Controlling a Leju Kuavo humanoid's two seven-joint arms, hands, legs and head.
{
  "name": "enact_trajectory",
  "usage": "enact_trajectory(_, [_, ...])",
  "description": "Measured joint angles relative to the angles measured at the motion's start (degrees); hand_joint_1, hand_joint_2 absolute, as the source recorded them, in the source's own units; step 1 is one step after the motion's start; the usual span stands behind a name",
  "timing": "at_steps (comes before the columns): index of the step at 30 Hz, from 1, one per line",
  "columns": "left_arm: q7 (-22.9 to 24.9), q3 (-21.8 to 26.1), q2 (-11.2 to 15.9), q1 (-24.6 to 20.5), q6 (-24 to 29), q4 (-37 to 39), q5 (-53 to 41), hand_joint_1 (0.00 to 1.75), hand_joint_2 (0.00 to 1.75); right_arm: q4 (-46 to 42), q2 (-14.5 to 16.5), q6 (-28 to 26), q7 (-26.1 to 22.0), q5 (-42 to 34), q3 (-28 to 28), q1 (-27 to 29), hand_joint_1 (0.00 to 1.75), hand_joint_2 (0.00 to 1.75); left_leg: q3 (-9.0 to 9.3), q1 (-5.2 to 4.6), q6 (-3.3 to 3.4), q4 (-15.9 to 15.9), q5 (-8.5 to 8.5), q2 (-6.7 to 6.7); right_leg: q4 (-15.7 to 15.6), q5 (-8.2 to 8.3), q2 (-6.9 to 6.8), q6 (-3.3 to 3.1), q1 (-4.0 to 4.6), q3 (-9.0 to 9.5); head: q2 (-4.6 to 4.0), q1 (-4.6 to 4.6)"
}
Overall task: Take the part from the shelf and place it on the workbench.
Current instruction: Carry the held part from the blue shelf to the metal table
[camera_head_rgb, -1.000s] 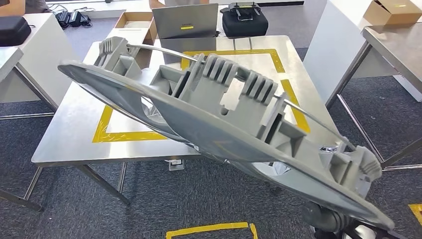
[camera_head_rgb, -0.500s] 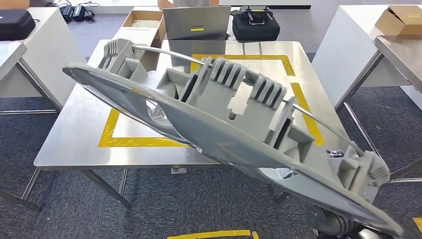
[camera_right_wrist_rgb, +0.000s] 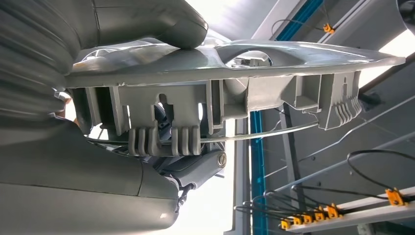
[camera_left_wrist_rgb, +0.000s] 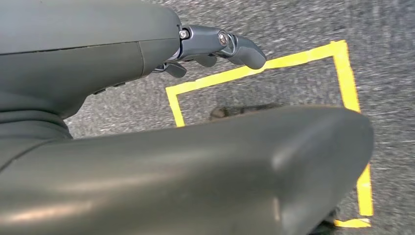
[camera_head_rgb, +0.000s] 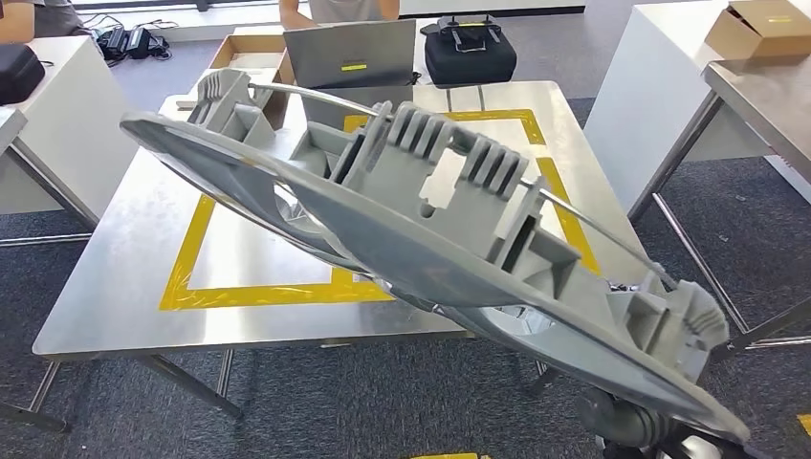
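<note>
1. A long grey plastic part (camera_head_rgb: 411,239), ribbed and curved like a shallow dish, is held up in the air and crosses the head view on a slant. Its far end rises toward the upper left and its near end drops toward the lower right.
2. The right hand (camera_right_wrist_rgb: 122,98) grips the part (camera_right_wrist_rgb: 235,88). In the right wrist view the thick thumb (camera_right_wrist_rgb: 161,24) presses on the smooth outer face, and darker fingers (camera_right_wrist_rgb: 195,169) curl under the ribbed side, so the part is clamped between them.
3. A thin metal rod (camera_head_rgb: 325,98) runs along the ribbed side of the part.
4. Below and beyond the part stands a steel workbench (camera_head_rgb: 124,258) with a yellow tape rectangle (camera_head_rgb: 182,258) marked on its top. The part hangs above it and does not touch it.
5. The left hand (camera_left_wrist_rgb: 215,46) hangs over grey carpet marked with yellow floor tape (camera_left_wrist_rgb: 342,73). Its fingers are gently curved and apart, and it holds nothing.
6. At the far edge of the workbench sit an open laptop (camera_head_rgb: 354,53) and a black case (camera_head_rgb: 469,48).
7. A person (camera_head_rgb: 339,10) stands behind the laptop.
</note>
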Motion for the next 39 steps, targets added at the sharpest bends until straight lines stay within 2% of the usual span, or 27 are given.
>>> enact_trajectory(1, [0.0, 0.0, 0.0, 0.0, 0.0, 0.0, 0.0, 0.0, 0.0, 0.0, 0.0, -0.1, 0.0, 0.0, 0.0, 0.0, 1.75, 1.75, 1.42, -0.02, 0.18, -3.5, 1.58, -0.01, 0.1, -0.47, 0.06, 0.29, 0.09, 0.37, 0.0, -0.07])
enact_trajectory(2, [0.0, 0.0, 0.0, -0.1, 0.0, 0.0, 0.0, 0.0, 0.0, 0.0, 0.1, -0.3, 0.0, 0.1, 0.1, -0.1, 1.75, 1.75, 2.46, -0.05, 0.46, -5.9, 2.4, -0.02, 0.1, -0.89, 0.09, 0.61, 0.2, 0.63, 0.0, -0.08])
enact_trajectory(5, [0.1, 0.0, 0.0, -0.1, 0.0, 0.0, -0.1, 0.0, 0.0, 0.0, 0.1, -1.1, 0.0, 0.4, 0.3, -0.1, 1.75, 1.75, 3.04, -0.28, 1.61, -6.8, 2.01, -0.07, 0.0, -1.56, 0.14, 1.61, 0.26, 0.93, 0.0, 0.0])
enact_trajectory(7, [0.1, 0.0, -0.1, -0.2, 0.0, 0.0, -0.1, 0.0, 0.0, -0.1, 0.1, -1.8, 0.0, 0.8, 0.5, 0.0, 1.75, 1.75, 3.37, -0.1, 2.34, -7.0, 1.85, -0.1, 1.7, -2.55, 0.03, 2.29, 0.12, 0.38, 0.0, 0.19])
enact_trajectory(8, [0.1, 0.1, -0.1, -0.2, 0.0, -0.1, -0.2, 0.0, 0.0, -0.2, 0.1, -2.3, 0.0, 1.0, 0.6, 0.0, 1.75, 1.75, 3.59, 0.06, 2.62, -7.1, 1.73, -0.1, 4.2, -3.75, -0.02, 2.6, 0.04, -0.91, 0.0, 0.38])
enact_trajectory(10, [0.1, 0.2, -0.1, -0.2, 0.0, -0.1, -0.4, 0.0, 0.0, -0.3, 0.1, -3.1, 0.0, 1.5, 0.9, 0.2, 1.75, 1.75, 3.92, 0.11, 2.89, -7.2, 1.28, -0.09, 12.1, -6.73, -0.1, 3.03, -0.15, -5.57, 0.0, 0.75])
enact_trajectory(11, [0.1, 0.3, -0.1, -0.2, 0.0, -0.1, -0.6, 0.0, 0.0, -0.3, 0.1, -3.5, 0.0, 1.6, 1.1, 0.4, 1.75, 1.75, 4.15, 0.11, 2.89, -7.1, 1.0, -0.1, 15.5, -7.48, -0.1, 3.13, -0.21, -7.96, 0.0, 0.84])
enact_trajectory(12, [0.1, 0.3, -0.1, -0.2, -0.1, -0.1, -0.7, 0.0, 0.0, -0.3, 0.1, -3.8, 0.0, 1.8, 1.3, 0.7, 1.75, 1.75, 4.49, 0.11, 2.85, -7.1, 0.68, -0.12, 17.0, -7.05, -0.11, 3.13, -0.22, -9.52, 0.0, 0.89])
enact_trajectory(13, [0.2, 0.4, -0.1, -0.1, -0.1, -0.1, -0.8, 0.0, 0.0, -0.3, 0.1, -4.0, 0.0, 1.8, 1.5, 0.8, 1.75, 1.75, 4.96, 0.11, 2.79, -7.1, 0.33, -0.16, 16.4, -5.38, -0.11, 3.03, -0.2, -9.98, 0.0, 0.94])
enact_trajectory(14, [0.2, 0.4, -0.1, -0.1, -0.2, -0.1, -0.9, 0.0, 0.0, -0.4, 0.1, -4.3, 0.0, 1.9, 1.7, 0.9, 1.75, 1.75, 5.55, 0.11, 2.71, -7.1, -0.06, -0.2, 13.5, -2.7, -0.11, 2.8, -0.16, -9.28, 0.0, 1.0])
enact_trajectory(15, [0.2, 0.4, -0.1, -0.1, -0.2, -0.1, -0.9, 0.0, 0.0, -0.5, 0.1, -4.4, 0.0, 1.9, 1.8, 0.9, 1.75, 1.75, 6.03, 0.11, 2.58, -7.2, -0.46, -0.24, 9.2, 0.18, -0.16, 2.44, -0.07, -7.87, 0.0, 1.06])
enact_trajectory(16, [0.2, 0.4, -0.1, -0.2, -0.3, -0.1, -0.9, 0.0, 0.0, -0.6, 0.1, -4.5, 0.0, 1.8, 1.9, 0.9, 1.75, 1.75, 6.46, 0.03, 2.36, -7.2, -0.9, -0.27, 5.4, 2.06, -0.25, 2.06, 0.15, -6.41, 0.0, 1.1])
enact_trajectory(17, [0.2, 0.4, -0.1, -0.2, -0.3, -0.1, -0.9, 0.0, 0.0, -0.7, 0.1, -4.7, 0.0, 1.8, 2.0, 1.0, 1.75, 1.75, 6.73, -0.02, 2.07, -7.3, -1.29, -0.28, 2.6, 3.08, -0.31, 1.71, 0.36, -5.32, 0.0, 1.13])
enact_trajectory(19, [0.3, 0.4, 0.0, -0.3, -0.4, -0.1, -0.9, 0.0, 0.0, -1.0, 0.0, -4.9, 0.0, 1.7, 2.1, 1.1, 1.75, 1.75, 7.08, -0.05, 1.36, -7.6, -1.84, -0.27, 1.0, 2.68, -0.3, 1.13, 0.76, -4.64, 0.0, 1.14])
enact_trajectory(22, [0.3, 0.5, 0.2, -0.4, -0.4, -0.2, -0.9, 0.0, 0.0, -1.4, 0.0, -4.9, 0.0, 1.3, 2.1, 1.5, 1.75, 1.75, 7.35, -0.01, 0.35, -6.8, -2.69, -0.14, 0.3, 2.44, -0.12, 0.17, 0.4, -3.69, 0.0, 0.98])
enact_trajectory(23, [0.3, 0.5, 0.2, -0.4, -0.4, -0.2, -0.8, 0.0, 0.0, -1.5, 0.0, -4.7, 0.0, 1.0, 2.1, 1.6, 1.75, 1.75, 6.47, -0.02, 0.12, -4.7, -3.72, -0.13, 0.1, 2.3, -0.15, -0.16, 0.23, -3.16, 0.0, 0.8])
enact_trajectory(24, [0.3, 0.5, 0.2, -0.4, -0.4, -0.2, -0.8, 0.0, 0.0, -1.5, 0.0, -4.5, 0.0, 0.8, 2.1, 1.6, 1.75, 1.75, 4.73, 0.02, -0.03, -1.2, -5.19, -0.14, 0.0, 2.03, -0.22, -0.44, 0.23, -2.71, 0.0, 0.64])
enact_trajectory(26, [0.3, 0.7, 0.2, -0.2, -0.3, -0.2, -0.7, 0.0, 0.0, -1.5, 0.0, -3.7, 0.0, 0.3, 2.1, 1.6, 1.75, 1.75, -0.13, 0.02, -0.27, 6.7, -7.86, -0.15, 0.0, 1.28, -0.23, -0.78, 0.31, -1.92, 0.0, 0.38])
enact_trajectory(27, [0.3, 0.7, 0.2, -0.1, -0.3, -0.2, -0.6, 0.0, 0.0, -1.5, 0.0, -3.4, 0.0, 0.2, 2.1, 1.6, 1.75, 1.75, -1.97, 0.02, -0.34, 9.0, -7.87, -0.15, 0.0, 0.86, -0.17, -0.82, 0.34, -1.46, 0.0, 0.32])
enact_trajectory(28, [0.3, 0.8, 0.2, 0.0, -0.3, -0.2, -0.6, 0.0, 0.0, -1.5, 0.0, -3.0, 0.0, 0.1, 2.1, 1.6, 1.75, 1.75, -2.8, 0.02, -0.34, 9.0, -6.51, -0.15, 0.0, 0.41, -0.1, -0.8, 0.35, -0.88, 0.0, 0.24])
enact_trajectory(29, [0.3, 0.9, 0.3, 0.0, -0.3, -0.2, -0.5, 0.0, 0.0, -1.5, 0.0, -2.7, 0.0, -0.1, 2.1, 1.6, 1.75, 1.75, -2.52, 0.03, -0.3, 6.8, -4.08, -0.15, 0.0, -0.09, -0.04, -0.71, 0.33, -0.18, 0.0, 0.16])
enact_trajectory(31, [0.1, 1.2, 0.3, 0.1, -0.2, -0.1, -0.2, 0.0, 0.0, -1.4, 0.0, -2.2, 0.0, -0.3, 2.1, 1.4, 1.75, 1.75, -0.1, -0.01, -0.09, -1.0, 1.27, -0.16, 0.0, -1.23, -0.03, -0.32, 0.4, 1.17, 0.0, 0.01])
enact_trajectory(32, [0.1, 1.4, 0.3, 0.1, -0.2, -0.1, -0.1, 0.0, 0.0, -1.4, 0.0, -2.0, 0.0, -0.5, 2.1, 1.2, 1.75, 1.75, 1.03, -0.05, 0.19, -4.0, 2.66, -0.18, 0.1, -1.75, 0.0, -0.03, 0.51, 1.54, 0.0, -0.05])
enact_trajectory(33, [0.0, 1.6, 0.3, 0.1, -0.1, -0.1, 0.1, 0.0, 0.0, -1.3, 0.0, -1.9, 0.0, -0.6, 2.1, 1.1, 1.75, 1.75, 1.7, -0.12, 0.51, -5.8, 3.16, -0.2, 0.1, -2.13, 0.02, 0.28, 0.58, 1.69, 0.0, -0.04])
enact_trajectory(37, [-0.1, 2.1, 0.2, 0.3, 0.2, 0.0, 0.3, 0.0, 0.0, -1.2, 0.1, -2.1, 0.0, -0.1, 2.2, 0.7, 1.75, 1.75, 2.37, -0.18, 2.1, -6.7, 2.45, -0.27, 0.6, -3.19, 0.01, 1.61, 0.49, 1.84, 0.0, 0.13])
enact_trajectory(38, [-0.1, 2.3, 0.1, 0.3, 0.4, 0.0, 0.4, 0.0, 0.0, -1.2, 0.1, -2.4, 0.0, 0.3, 2.2, 0.7, 1.75, 1.75, 2.64, -0.03, 2.45, -6.9, 2.36, -0.28, 2.3, -4.1, -0.04, 1.96, 0.42, 1.18, 0.0, 0.28])
enact_trajectory(39, [-0.1, 2.6, 0.1, 0.3, 0.5, 0.0, 0.5, 0.0, 0.0, -1.2, 0.1, -3.0, 0.0, 0.8, 2.2, 0.6, 1.75, 1.75, 2.86, 0.08, 2.74, -7.0, 2.24, -0.27, 5.2, -5.51, -0.09, 2.28, 0.3, -0.35, 0.0, 0.47])
